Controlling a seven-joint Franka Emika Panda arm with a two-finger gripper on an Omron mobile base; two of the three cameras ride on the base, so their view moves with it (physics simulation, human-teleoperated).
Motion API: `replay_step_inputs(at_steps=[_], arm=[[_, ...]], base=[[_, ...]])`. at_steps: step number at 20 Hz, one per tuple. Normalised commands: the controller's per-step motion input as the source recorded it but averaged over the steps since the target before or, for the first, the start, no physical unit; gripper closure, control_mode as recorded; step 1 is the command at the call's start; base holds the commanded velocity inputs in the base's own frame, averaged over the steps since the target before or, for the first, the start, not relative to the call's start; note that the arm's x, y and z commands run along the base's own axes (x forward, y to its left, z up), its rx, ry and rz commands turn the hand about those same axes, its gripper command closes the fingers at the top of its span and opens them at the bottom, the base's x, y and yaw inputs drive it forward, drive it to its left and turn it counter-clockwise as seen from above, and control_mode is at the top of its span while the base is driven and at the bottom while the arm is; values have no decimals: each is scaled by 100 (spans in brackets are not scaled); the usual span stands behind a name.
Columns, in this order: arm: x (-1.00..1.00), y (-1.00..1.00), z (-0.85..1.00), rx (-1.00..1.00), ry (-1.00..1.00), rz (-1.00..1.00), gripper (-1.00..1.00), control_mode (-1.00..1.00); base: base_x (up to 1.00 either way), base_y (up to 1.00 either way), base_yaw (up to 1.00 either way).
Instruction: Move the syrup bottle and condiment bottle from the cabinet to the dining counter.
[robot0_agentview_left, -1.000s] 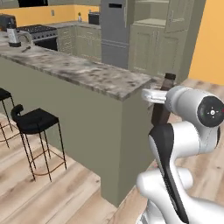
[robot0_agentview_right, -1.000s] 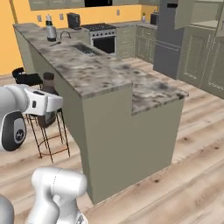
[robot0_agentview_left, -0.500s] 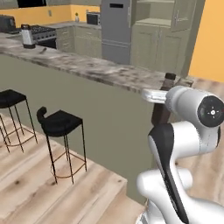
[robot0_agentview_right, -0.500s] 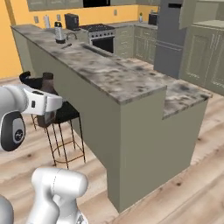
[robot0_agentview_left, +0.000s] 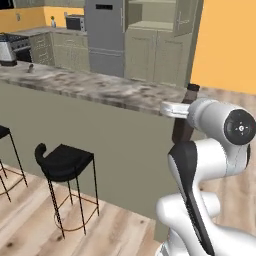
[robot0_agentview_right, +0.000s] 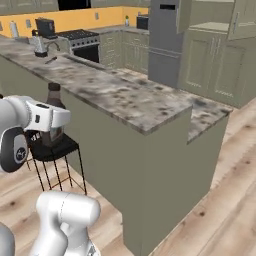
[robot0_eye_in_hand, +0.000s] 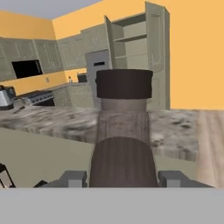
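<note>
The syrup bottle sits right in the jaws, upright, dark cap on top, its brown body rising between the two finger tips in the hand view. The jaws stand partly closed, pressed on the bottle's sides, so it is held in the air and not on any surface.

From the left base view the bottle shows as a dark column just behind the white wrist, level with the near end of the counter and beside its edge. From the right base view the bottle pokes up over the white hand, on the stool side of the counter, with a black stool below it.

The speckled stone top runs long and away from the arm, taupe sides beneath. Another black stool stands at the counter's long side in the left base view.

Further back, the cabinet stands with its doors swung open, plain shelves showing inside, against the orange wall. The grey fridge is next to it, and a stove sits along the far wall.
</note>
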Motion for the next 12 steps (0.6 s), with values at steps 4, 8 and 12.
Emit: replay_step_inputs(at_steps=[4, 8, 12], arm=[[0, 0, 0, 0, 0, 0, 100, 100], [0, 0, 0, 0, 0, 0, 100, 100], [0, 0, 0, 0, 0, 0, 100, 100]], base=[[52, 34, -35], [40, 35, -32], [38, 40, -26]])
